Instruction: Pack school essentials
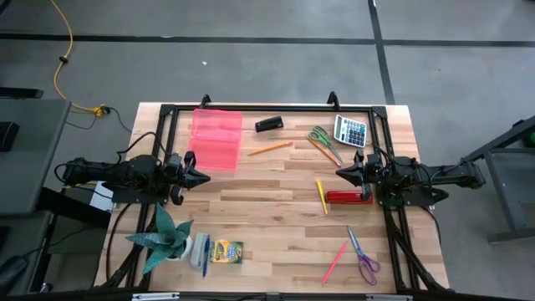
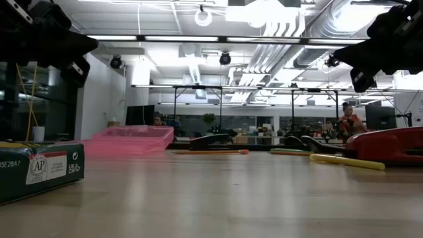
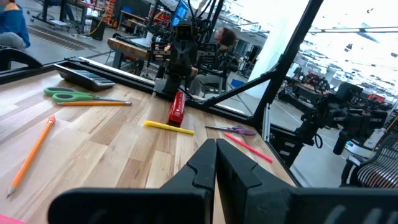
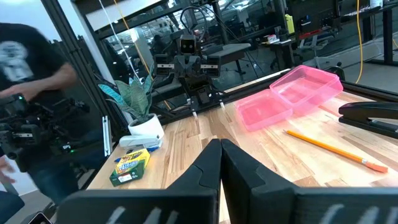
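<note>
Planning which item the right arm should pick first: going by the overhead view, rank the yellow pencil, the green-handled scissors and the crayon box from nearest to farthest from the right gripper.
From the right gripper, shut, at the table's right side:
1. Yellow pencil, just in front of it, beside the red bar.
2. Green-handled scissors, toward the far edge, by the calculator.
3. Crayon box, across the table at the near-left, by the plant.

Two black, angular arms [image 1: 125, 174] (cables trailing behind) taper to pointed end effectors [image 1: 199, 178]

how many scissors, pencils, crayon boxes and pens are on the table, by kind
scissors: 2, green and purple
pencils: 4, two orange, yellow, pink
crayon box: 1
pen: 1
total: 8
</note>
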